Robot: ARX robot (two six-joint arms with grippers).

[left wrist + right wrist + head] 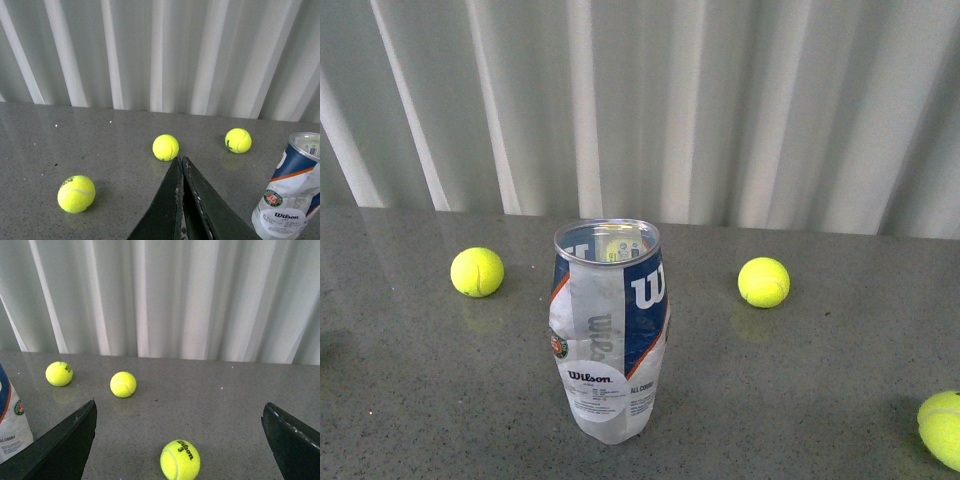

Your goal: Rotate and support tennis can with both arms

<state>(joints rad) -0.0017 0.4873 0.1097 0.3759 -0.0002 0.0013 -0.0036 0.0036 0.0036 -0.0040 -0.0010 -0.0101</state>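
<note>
The left gripper [181,165] is hanging pinched tight on nothing, the tennis can [608,330] standing upright off to its right, apart; the can is sitting open-mouthed mid-table [820,370], probably for reach from both flanks. The right gripper [180,440] is gaping wide and empty; the can is lying beyond its left finger.

Ahead of me: grey speckled tabletop [840,350], glossy, faintly reflecting what stands on it. Behind its far edge: white curtain [720,100], full width, hanging in vertical folds with grey shadows between. Light: soft, even, diffuse. No wall or floor visible.
</note>
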